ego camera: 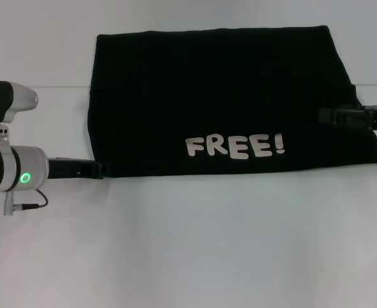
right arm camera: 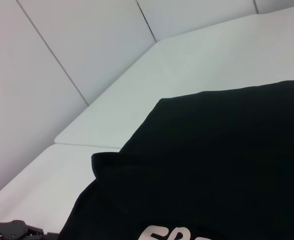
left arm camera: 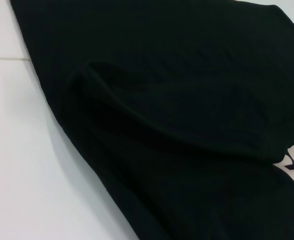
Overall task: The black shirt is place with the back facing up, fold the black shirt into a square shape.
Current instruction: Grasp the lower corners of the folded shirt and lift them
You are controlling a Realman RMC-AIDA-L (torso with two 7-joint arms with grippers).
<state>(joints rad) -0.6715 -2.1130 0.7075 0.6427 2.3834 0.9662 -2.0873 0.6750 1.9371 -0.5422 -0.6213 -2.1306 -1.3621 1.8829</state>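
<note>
Black shirt [ego camera: 220, 96] lies folded on tabletop [ego camera: 195, 244], FREE! lettering [ego camera: 234, 146] up near front edge. Left gripper [ego camera: 99, 169] at its near-left corner, right gripper [ego camera: 329, 117] at right edge; finger state can't tell for either. Risk: uneven pull from the two sides skews fold, layers slip

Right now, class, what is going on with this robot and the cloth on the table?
The robot is partway through folding the black shirt, which lies on the white table as a wide rectangle with its white "FREE!" lettering facing up near the front edge. The left gripper is at the shirt's front left corner and the right gripper is at its right edge. Whether either gripper's fingers are open or closed can't be told.
</note>
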